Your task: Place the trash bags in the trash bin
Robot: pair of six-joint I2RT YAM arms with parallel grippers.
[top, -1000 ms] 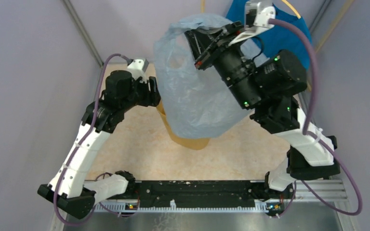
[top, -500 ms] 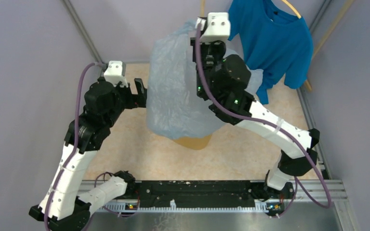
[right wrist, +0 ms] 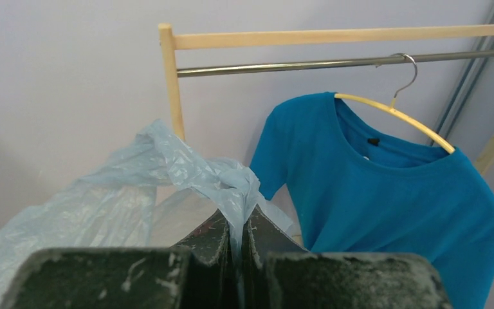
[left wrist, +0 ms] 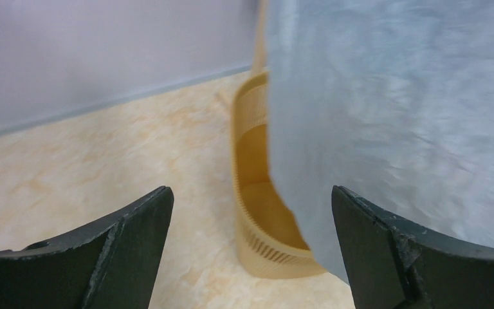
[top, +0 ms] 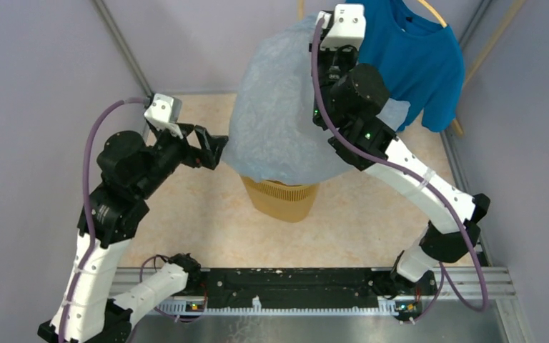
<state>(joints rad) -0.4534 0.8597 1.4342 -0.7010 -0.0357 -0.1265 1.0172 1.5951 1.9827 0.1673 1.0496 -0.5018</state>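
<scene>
A pale blue translucent trash bag (top: 279, 121) hangs high over the yellow-orange trash bin (top: 282, 200) and hides its rim from above. My right gripper (right wrist: 235, 235) is shut on a bunched edge of the bag (right wrist: 225, 187), held high at the back. My left gripper (top: 211, 150) is open and empty, just left of the bag's lower edge. In the left wrist view the bin (left wrist: 260, 219) stands between my open fingers (left wrist: 135, 244), and the bag (left wrist: 392, 116) hangs in front of its right side.
A solid blue T-shirt (top: 407, 57) hangs on a hanger from a wooden rack with a metal rail (right wrist: 296, 64) at the back right. Grey walls close in on both sides. The floor (top: 200, 221) is pale marbled beige.
My right arm has moved lower and a little to the right, uncovering the bin's lower part. My left arm has risen and its gripper now points at the bag's left edge.
</scene>
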